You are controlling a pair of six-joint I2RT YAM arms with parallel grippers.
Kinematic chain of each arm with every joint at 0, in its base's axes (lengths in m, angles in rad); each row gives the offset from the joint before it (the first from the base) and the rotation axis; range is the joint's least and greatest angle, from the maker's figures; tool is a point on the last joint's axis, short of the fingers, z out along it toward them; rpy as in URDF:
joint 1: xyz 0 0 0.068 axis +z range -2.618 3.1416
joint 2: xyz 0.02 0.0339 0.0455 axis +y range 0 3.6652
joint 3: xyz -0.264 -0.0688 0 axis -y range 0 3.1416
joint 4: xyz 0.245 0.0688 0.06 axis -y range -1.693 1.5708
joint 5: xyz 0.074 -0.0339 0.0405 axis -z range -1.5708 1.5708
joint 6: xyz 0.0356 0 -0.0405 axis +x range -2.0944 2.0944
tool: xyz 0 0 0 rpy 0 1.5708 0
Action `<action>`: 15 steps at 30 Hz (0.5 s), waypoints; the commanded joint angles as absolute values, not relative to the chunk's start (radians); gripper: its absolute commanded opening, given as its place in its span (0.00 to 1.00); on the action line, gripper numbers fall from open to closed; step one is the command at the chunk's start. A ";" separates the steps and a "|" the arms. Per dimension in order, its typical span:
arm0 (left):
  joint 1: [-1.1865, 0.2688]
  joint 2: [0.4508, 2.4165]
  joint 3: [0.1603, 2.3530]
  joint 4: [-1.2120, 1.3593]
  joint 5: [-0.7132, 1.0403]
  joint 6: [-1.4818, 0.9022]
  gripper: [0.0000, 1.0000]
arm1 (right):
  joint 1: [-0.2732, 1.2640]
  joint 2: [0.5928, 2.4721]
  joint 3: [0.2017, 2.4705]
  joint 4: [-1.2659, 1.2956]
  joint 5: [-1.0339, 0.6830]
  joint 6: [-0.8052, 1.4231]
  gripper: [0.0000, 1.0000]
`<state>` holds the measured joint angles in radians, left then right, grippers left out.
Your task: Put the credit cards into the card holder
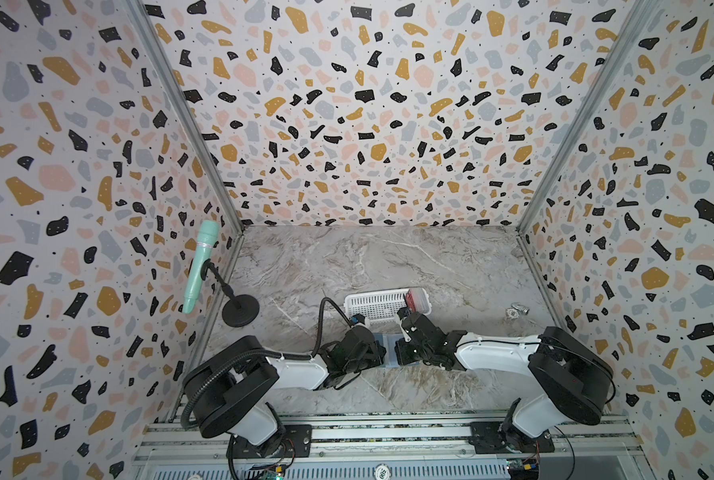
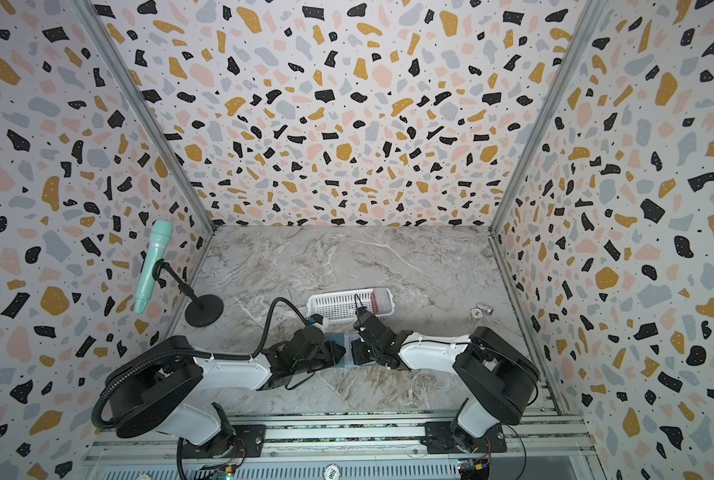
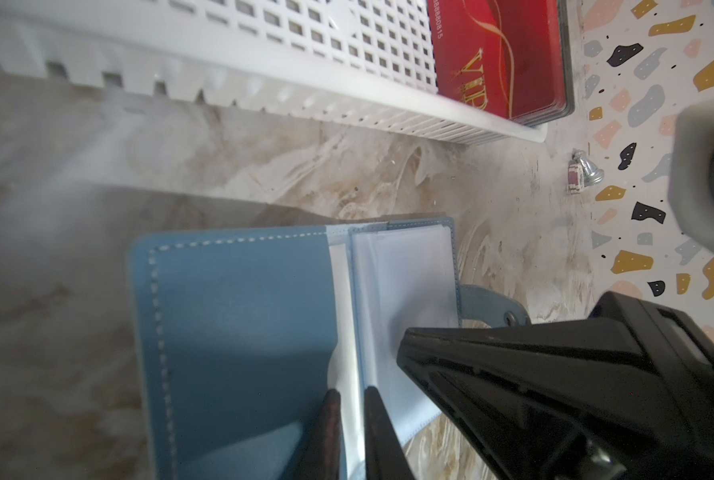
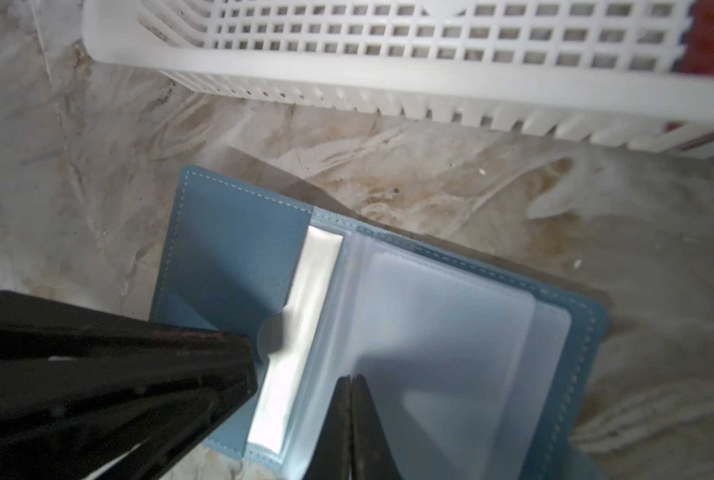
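The card holder (image 3: 243, 324) is a blue-grey wallet lying open on the marble table, its clear plastic sleeves (image 4: 442, 340) facing up. In both top views it shows as a small blue patch (image 1: 389, 350) between the two hands. My left gripper (image 3: 352, 399) is nearly closed, with its fingers a little apart over the white strip and nothing pinched between them. My right gripper (image 4: 350, 379) is shut with nothing in it, its tips resting on a clear sleeve. The credit cards (image 3: 496, 58) are a red stack with gold "VIP" lettering, lying in the right end of the basket (image 1: 415, 300).
A white perforated basket (image 1: 371, 307) stands just behind the card holder, close to both hands. A small metal object (image 1: 517, 311) lies to the right near the wall. A mint microphone (image 1: 199, 266) on a black stand (image 1: 240, 309) stands at the left.
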<state>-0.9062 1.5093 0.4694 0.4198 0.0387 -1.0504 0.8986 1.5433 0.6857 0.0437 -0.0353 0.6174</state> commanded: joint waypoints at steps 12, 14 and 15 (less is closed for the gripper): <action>-0.909 1.450 0.464 0.426 0.023 -1.027 0.17 | 0.888 1.371 0.698 0.010 0.009 0.584 0.10; -0.908 1.437 0.470 0.425 0.025 -1.022 0.19 | 0.884 1.339 0.698 0.000 0.019 0.576 0.14; -0.908 1.430 0.474 0.422 0.025 -1.019 0.20 | 0.882 1.323 0.699 -0.010 0.025 0.570 0.15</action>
